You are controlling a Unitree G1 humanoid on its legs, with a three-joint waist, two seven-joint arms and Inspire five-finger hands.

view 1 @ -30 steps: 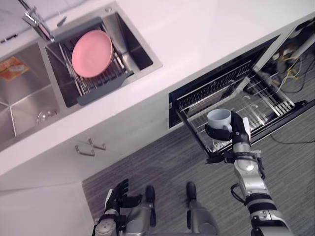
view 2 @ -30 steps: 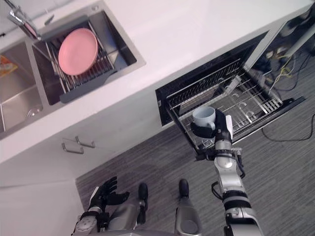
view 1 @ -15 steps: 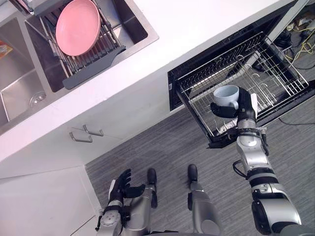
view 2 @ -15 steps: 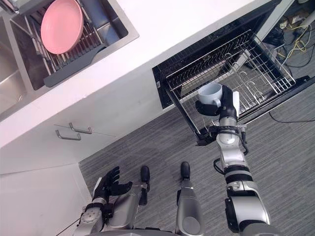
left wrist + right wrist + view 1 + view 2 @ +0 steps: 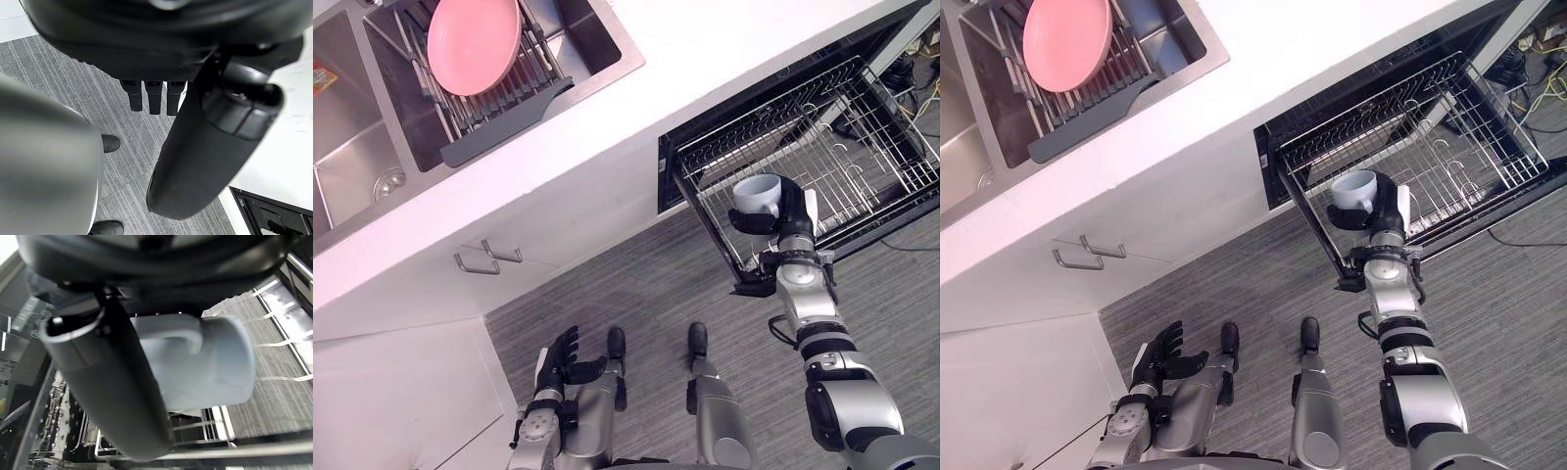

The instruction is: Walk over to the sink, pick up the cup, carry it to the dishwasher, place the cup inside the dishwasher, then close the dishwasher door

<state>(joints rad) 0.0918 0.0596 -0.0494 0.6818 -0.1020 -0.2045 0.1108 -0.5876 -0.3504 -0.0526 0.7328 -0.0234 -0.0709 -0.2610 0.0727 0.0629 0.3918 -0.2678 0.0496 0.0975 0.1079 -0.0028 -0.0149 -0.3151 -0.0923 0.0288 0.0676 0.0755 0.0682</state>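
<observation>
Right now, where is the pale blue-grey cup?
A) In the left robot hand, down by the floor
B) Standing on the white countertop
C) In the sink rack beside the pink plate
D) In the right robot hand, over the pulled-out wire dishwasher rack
D: the right robot hand is curled round the pale blue-grey cup, holding it over the front part of the pulled-out wire dishwasher rack.

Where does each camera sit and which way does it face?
Left eye view: on the head, down at sink and dishwasher rack; left hand, right hand show.
Right eye view: beside it, same scene.
Left wrist view: along the left hand toward the floor.
Right wrist view: along the right hand holding cup over rack.
Shared with eye views: cup, rack.
</observation>
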